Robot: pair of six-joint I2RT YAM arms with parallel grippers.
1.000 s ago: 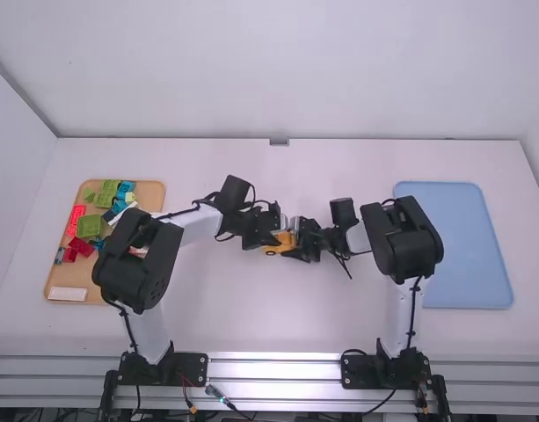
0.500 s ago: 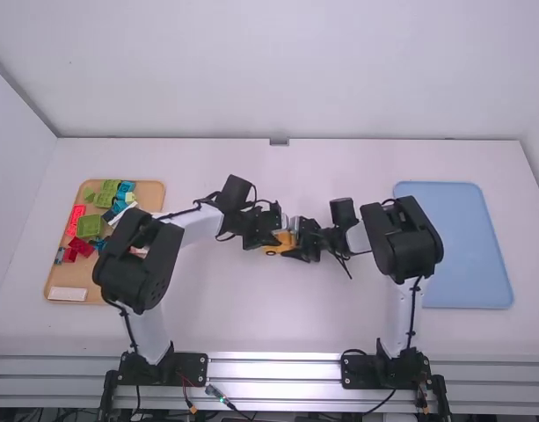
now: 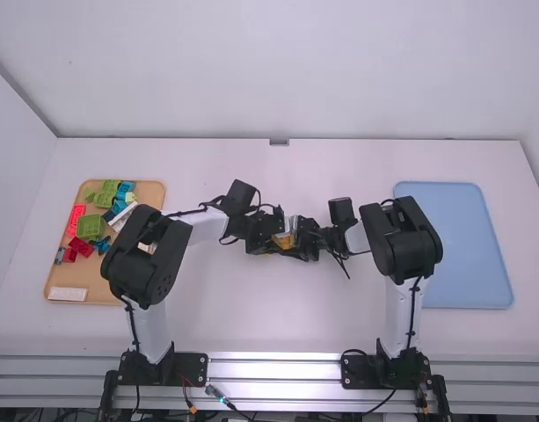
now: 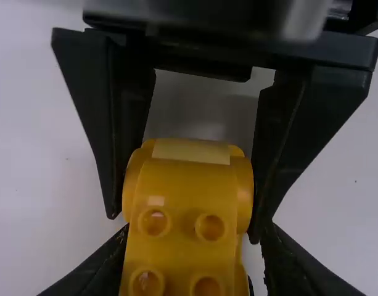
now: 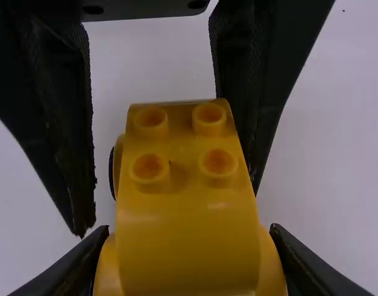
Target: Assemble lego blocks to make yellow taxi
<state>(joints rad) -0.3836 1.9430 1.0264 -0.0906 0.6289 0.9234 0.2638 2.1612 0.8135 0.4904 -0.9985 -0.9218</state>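
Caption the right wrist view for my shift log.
Yellow taxi build held in the right gripper, its studded end between the open left gripper's fingers.

White links point(image 3: 150, 334), bulky black joints point(image 3: 401, 242), dark cables point(image 3: 413, 309)

I'm holding my left arm point(image 3: 148, 264) and right arm point(image 3: 401, 242) bent inward, so my left gripper point(image 3: 280, 239) and right gripper point(image 3: 293, 240) are meeting between the two bases, facing each other over the table. On the left I'm leaving the fingers point(image 4: 99, 271) slightly parted, one standing off from my grip. On the right I'm clamping firmly, with the fingers point(image 5: 78, 268) spread around what they're gripping.
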